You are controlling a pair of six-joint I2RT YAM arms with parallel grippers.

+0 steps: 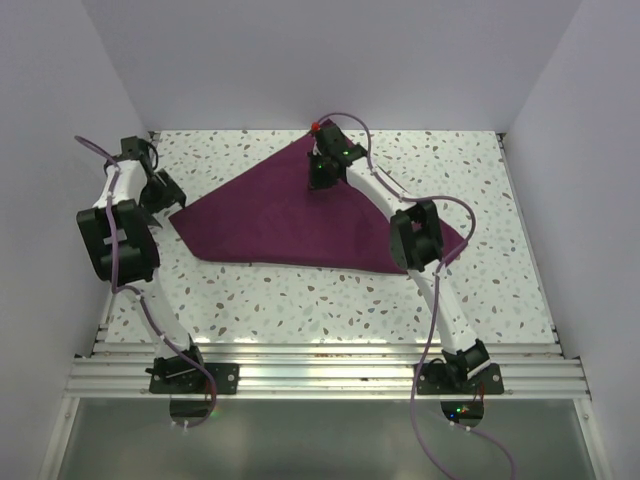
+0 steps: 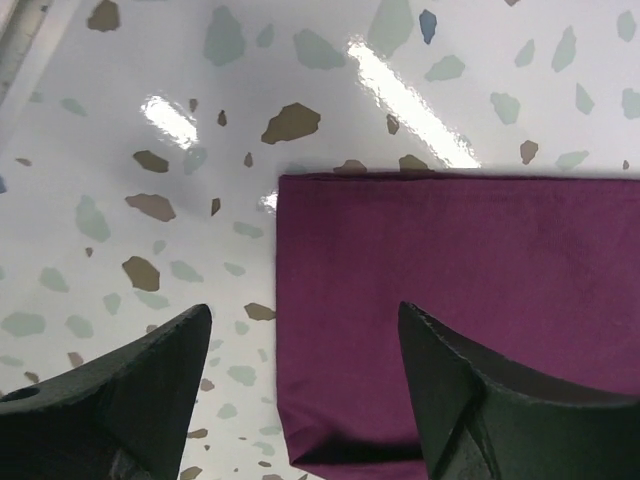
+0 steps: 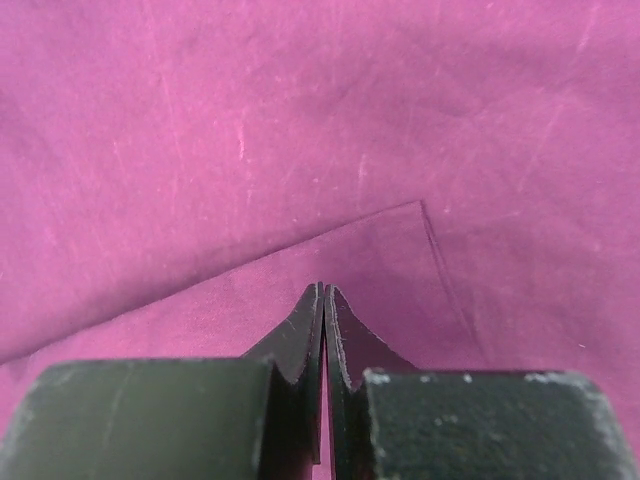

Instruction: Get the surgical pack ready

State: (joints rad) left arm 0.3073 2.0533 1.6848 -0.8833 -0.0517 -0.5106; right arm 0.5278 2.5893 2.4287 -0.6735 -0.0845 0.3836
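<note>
Broadly, the speckled desk (image 1: 300,300) carries the surgical pack (image 1: 280,225), a maroon sheet lying flat as a wide triangle near its middle. Over the cloth's far part, the right gripper (image 1: 322,178) has its fingers (image 3: 300,340) pressed together; whether they pinch fabric I cannot tell. At the pack's left corner, the left gripper (image 2: 302,310) hovers, spread wide and holding nothing.

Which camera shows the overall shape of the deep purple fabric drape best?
Top external: the deep purple fabric drape shows as a nearly whole triangle on the speckled table. The left wrist view shows only one squared corner of it; the right wrist view shows only close-up fabric with a fold edge.
</note>
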